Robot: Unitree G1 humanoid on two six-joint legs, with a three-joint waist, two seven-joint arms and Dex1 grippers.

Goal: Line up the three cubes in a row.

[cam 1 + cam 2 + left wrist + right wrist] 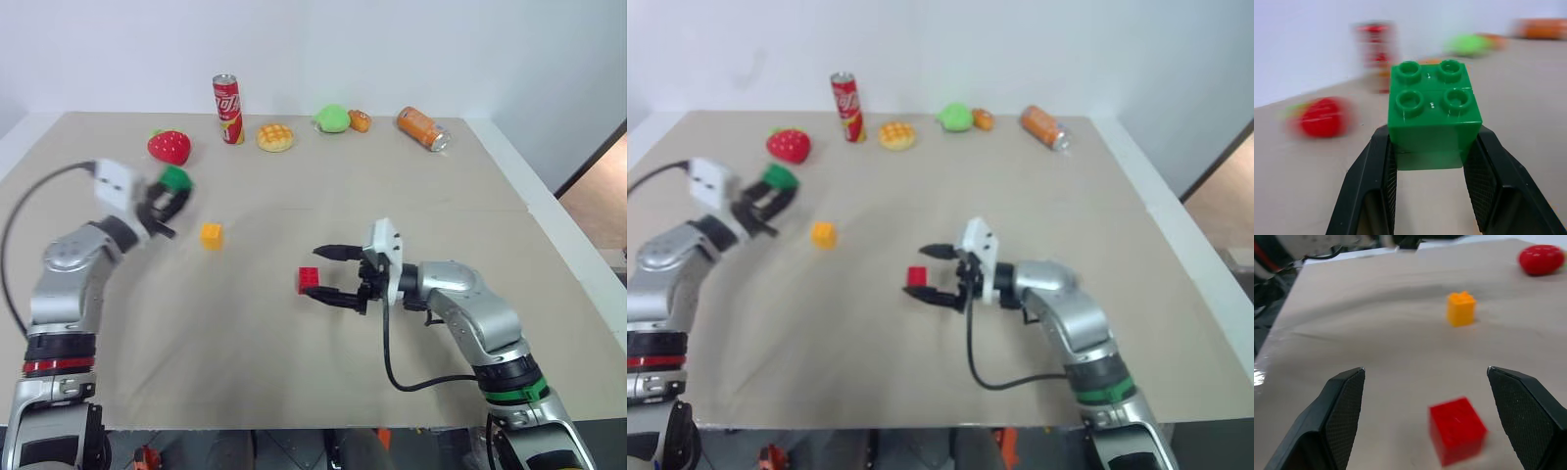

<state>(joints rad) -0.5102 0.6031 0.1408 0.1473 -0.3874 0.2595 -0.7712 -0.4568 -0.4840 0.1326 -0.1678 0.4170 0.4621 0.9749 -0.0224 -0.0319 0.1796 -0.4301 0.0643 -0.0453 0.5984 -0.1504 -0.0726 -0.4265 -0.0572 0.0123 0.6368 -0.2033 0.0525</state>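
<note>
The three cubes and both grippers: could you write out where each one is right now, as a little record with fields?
green cube: clamped in the left gripper, held above the table
red cube: on the table, below and just ahead of the right gripper's open fingers, not gripped
orange-yellow cube: on the table, free, between the two grippers
row: not yet formed

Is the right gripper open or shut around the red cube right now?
Open. The right gripper has its fingers spread wide above and just short of the red cube, which sits on the table untouched, with clear gaps to both.
</note>
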